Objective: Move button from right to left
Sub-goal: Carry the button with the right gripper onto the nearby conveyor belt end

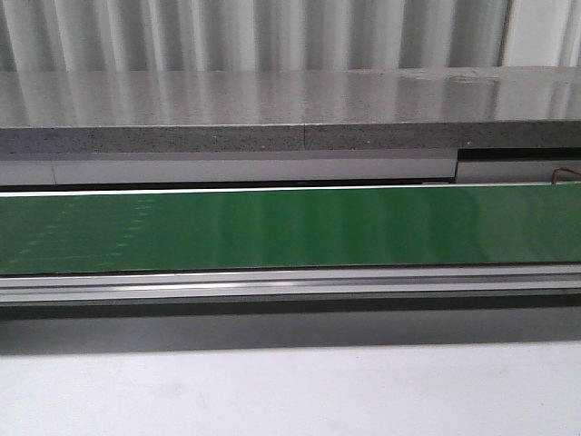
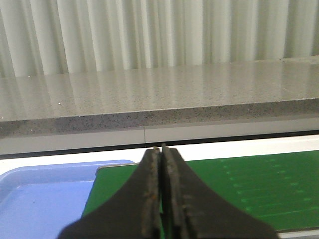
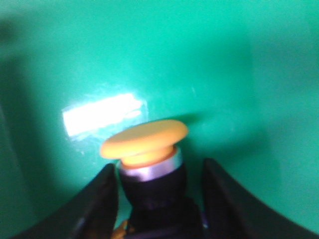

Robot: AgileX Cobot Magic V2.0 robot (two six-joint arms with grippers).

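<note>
The button (image 3: 144,138) shows only in the right wrist view: an orange round cap, a silver ring and a black collar, lying on the green belt (image 3: 224,59). My right gripper (image 3: 159,167) is open, with one finger on each side of the collar. A narrow gap shows on one side and a wider one on the other. The button's base is hidden low between the fingers. My left gripper (image 2: 160,148) is shut and empty, above the end of the green belt (image 2: 249,184). Neither gripper nor the button shows in the front view.
The green conveyor belt (image 1: 290,227) runs across the front view, with a metal rail in front. A grey speckled counter (image 1: 272,109) stands behind it. A blue tray (image 2: 40,199) lies beside the belt's end in the left wrist view.
</note>
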